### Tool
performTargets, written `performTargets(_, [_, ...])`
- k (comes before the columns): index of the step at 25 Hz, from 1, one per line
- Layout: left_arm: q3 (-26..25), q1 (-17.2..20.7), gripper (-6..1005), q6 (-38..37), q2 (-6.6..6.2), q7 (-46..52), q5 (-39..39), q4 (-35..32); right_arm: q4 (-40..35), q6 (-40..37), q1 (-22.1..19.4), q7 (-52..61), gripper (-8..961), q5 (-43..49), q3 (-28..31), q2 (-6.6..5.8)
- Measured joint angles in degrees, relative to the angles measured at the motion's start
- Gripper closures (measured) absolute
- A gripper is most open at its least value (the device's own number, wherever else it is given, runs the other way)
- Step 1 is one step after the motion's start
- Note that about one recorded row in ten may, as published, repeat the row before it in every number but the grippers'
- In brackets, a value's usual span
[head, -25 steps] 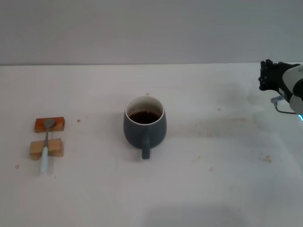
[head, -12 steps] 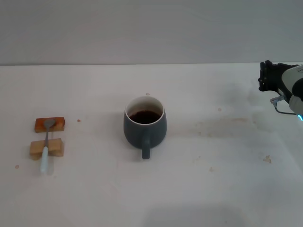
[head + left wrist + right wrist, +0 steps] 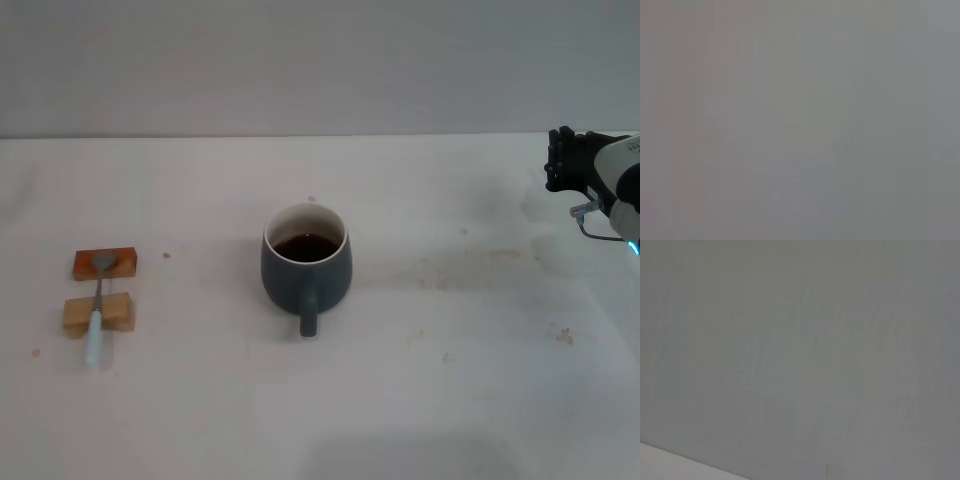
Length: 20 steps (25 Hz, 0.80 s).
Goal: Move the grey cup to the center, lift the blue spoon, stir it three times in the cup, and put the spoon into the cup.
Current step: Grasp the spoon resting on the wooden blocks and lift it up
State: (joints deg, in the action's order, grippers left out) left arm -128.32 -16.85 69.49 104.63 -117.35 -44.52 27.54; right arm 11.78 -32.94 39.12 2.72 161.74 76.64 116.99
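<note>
The grey cup (image 3: 305,266) stands near the middle of the white table, its handle toward me, dark brown liquid inside. The blue spoon (image 3: 97,315) lies at the left across two small wooden blocks, its metal bowl on the far block and its pale blue handle toward me. My right gripper (image 3: 561,160) is at the far right edge of the head view, well away from the cup. My left gripper is out of view. The left wrist view shows only a plain grey surface; the right one also shows a bit of the white table at the lower left.
An orange-brown block (image 3: 104,264) and a lighter wooden block (image 3: 98,312) hold the spoon at the left. The white table (image 3: 450,380) has faint stains and crumbs to the right of the cup. A grey wall runs along the back.
</note>
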Motion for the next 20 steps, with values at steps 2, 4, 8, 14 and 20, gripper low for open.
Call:
performTargets(2, [-0.03, -0.22, 322, 2.82, -0.67, 1.54, -5.59, 1.59, 0.0, 0.0, 0.0, 0.0, 885, -0.01, 0.0, 0.0])
performTargets(4, [-0.1, -0.12, 341, 3.99, -0.85, 3.1, -11.57, 4.38, 0.0, 0.0, 0.0, 0.0, 884, -0.03, 0.01, 0.0])
performTargets(8, [-0.61, -0.33, 415, 2.69, -0.06, 5.62, -19.87, 7.31, 0.11, -0.01, 0.06, 0.0, 884, -0.03, 0.0, 0.0])
performTargets(14, [-0.08, -1.91, 437, 2.08, 0.75, 8.54, -33.45, 10.9, 0.17, -0.01, 0.24, 0.0, 884, -0.03, 0.0, 0.0])
performTargets(20, [-2.33, -9.21, 459, -2.0, 0.88, 24.96, -60.59, 11.97, 0.18, 0.1, 0.58, 0.0, 884, 0.06, 0.01, -0.08])
